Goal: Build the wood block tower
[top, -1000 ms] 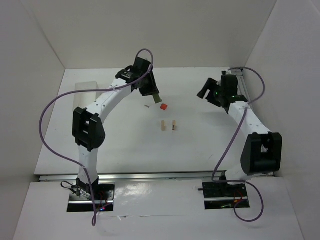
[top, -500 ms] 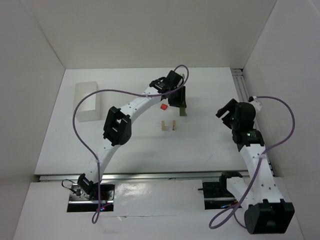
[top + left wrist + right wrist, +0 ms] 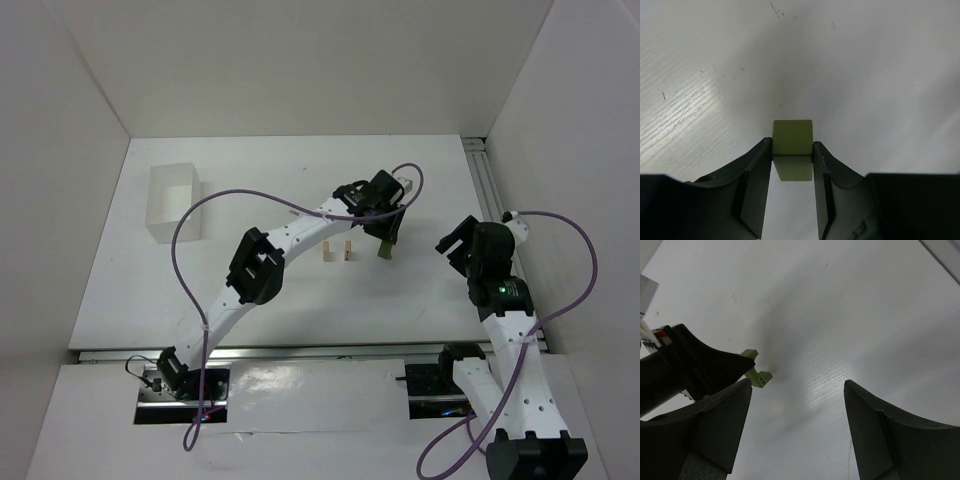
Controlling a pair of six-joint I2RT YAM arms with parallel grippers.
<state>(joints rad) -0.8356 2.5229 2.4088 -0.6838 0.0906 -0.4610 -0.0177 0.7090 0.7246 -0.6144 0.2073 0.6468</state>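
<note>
The wood block tower point(image 3: 327, 252) is not a tower yet: it is just two small pale tan blocks standing up side by side near the middle of the white worktop point(image 3: 260, 290), with a little gap between them. From above, the left arm reaches just behind them. The left end effector point(image 3: 384, 242) hangs just to the right of the two tan blocks. It is pinching a green block point(image 3: 792, 145) between its two black fingers point(image 3: 756, 175), one on each side of the block. The green block pokes out past the fingertips. In the right wrist view it shows a small notch cut in one side. I cannot tell if it touches the worktop or hangs just above it. The right end effector point(image 3: 797, 385) is off to the right, well apart from the tan blocks, and it points toward the green block. Its fingers are spread wide with nothing between them. A pale boxy container point(image 3: 175, 200) sits far off on the left side of the worktop. Purple cables point(image 3: 185, 250) loop along both arms.
</note>
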